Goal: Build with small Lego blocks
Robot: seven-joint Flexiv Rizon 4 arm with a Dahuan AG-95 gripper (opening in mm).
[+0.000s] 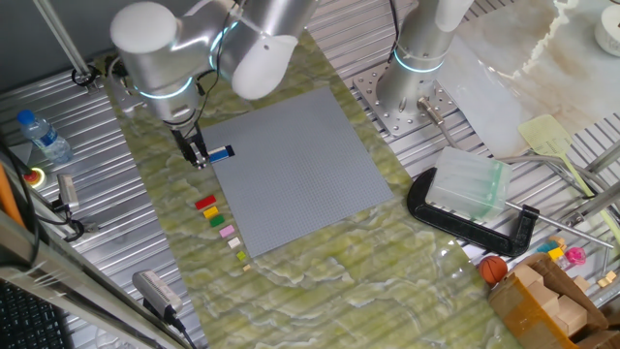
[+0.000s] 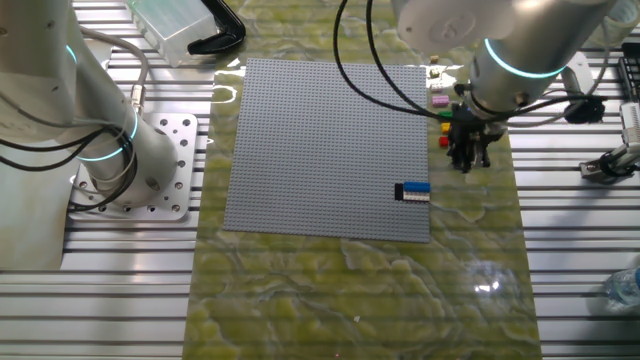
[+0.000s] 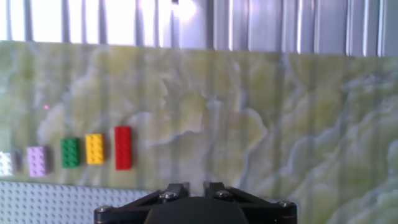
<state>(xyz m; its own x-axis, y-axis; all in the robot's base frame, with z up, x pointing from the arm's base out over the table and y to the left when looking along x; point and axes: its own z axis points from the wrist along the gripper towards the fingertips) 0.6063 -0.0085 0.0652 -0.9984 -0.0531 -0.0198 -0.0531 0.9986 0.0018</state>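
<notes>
The short stack of blue, black and cream-white bricks (image 2: 413,191) sits on the edge of the large flat grey studded baseplate (image 1: 300,165). The black two-finger claw (image 1: 197,155) hovers just beside it, apparently empty and nearly closed — likely between placements. Next comes the small red plastic brick (image 3: 123,147), heading a row with yellow (image 3: 94,149), green (image 3: 69,152) and pink (image 3: 38,160) on the marbled green tabletop (image 1: 320,281) — nothing blocks it.

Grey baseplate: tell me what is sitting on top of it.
Near one edge of the baseplate sit a blue brick, a white one and a black one, pressed together. Whether anything lies under them is hidden.
</notes>
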